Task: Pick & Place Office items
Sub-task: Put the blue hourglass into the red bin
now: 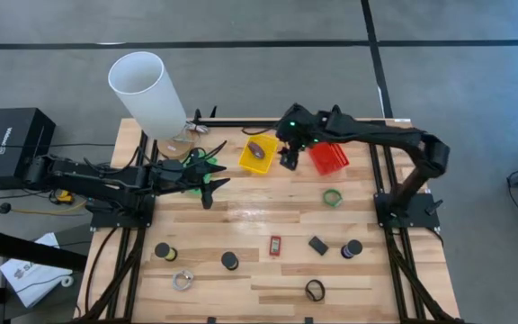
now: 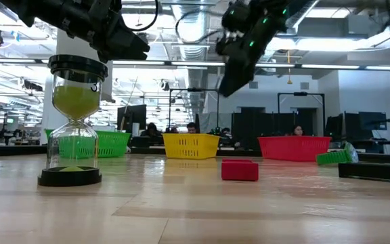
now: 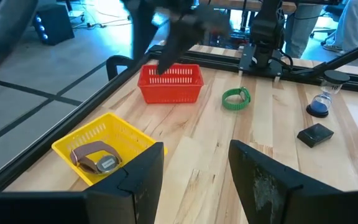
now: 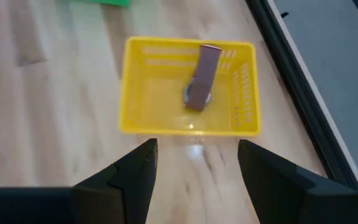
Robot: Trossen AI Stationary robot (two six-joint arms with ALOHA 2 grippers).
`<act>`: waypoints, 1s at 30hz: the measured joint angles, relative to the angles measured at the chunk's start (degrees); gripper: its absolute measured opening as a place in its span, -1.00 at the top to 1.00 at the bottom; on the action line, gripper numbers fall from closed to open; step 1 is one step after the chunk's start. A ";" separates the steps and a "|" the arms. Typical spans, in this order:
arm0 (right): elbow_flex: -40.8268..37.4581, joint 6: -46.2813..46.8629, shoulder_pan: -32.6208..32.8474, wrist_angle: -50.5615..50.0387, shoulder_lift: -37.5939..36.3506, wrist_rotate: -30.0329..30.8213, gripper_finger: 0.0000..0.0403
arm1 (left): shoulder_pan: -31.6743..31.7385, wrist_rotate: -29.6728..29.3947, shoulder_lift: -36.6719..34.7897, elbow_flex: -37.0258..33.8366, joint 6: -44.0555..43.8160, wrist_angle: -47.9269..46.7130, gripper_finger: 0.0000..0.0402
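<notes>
My right gripper [image 1: 288, 164] [image 4: 194, 155] hangs open and empty in the air, just above and beside the yellow basket [image 1: 257, 155]. A brown-grey strap-like item [image 4: 201, 78] lies on that basket's floor. My left gripper [image 1: 212, 187] [image 3: 194, 155] is open and empty too, held above the table near the green basket [image 2: 87, 144]. On the wood lie a green ring [image 1: 333, 198], a red rectangle [image 1: 275, 245], a dark clip [image 1: 318, 245], a clear ring [image 1: 183, 281], a black ring [image 1: 315, 290] and black-capped sand timers [image 1: 165, 252] [image 1: 230, 261] [image 1: 352, 248], standing upright.
The red basket [image 1: 328, 157] stands right of the yellow one, under my right arm. A big white cylinder [image 1: 147, 90] leans at the far left corner. A black rail [image 4: 303, 93] runs along the far edge. Bare wood lies between the baskets and the near row of items.
</notes>
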 joint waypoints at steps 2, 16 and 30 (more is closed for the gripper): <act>-0.04 0.13 1.42 -2.02 -2.77 -0.04 -0.07 | -0.02 0.00 0.00 0.00 0.00 0.00 0.12; -13.72 11.66 16.71 -5.44 -24.16 -0.16 -0.07 | 0.04 0.00 0.00 0.00 0.02 0.54 0.12; -24.78 33.07 32.39 -4.60 -28.85 0.00 -0.07 | 0.04 -0.02 0.00 0.00 1.38 2.53 0.12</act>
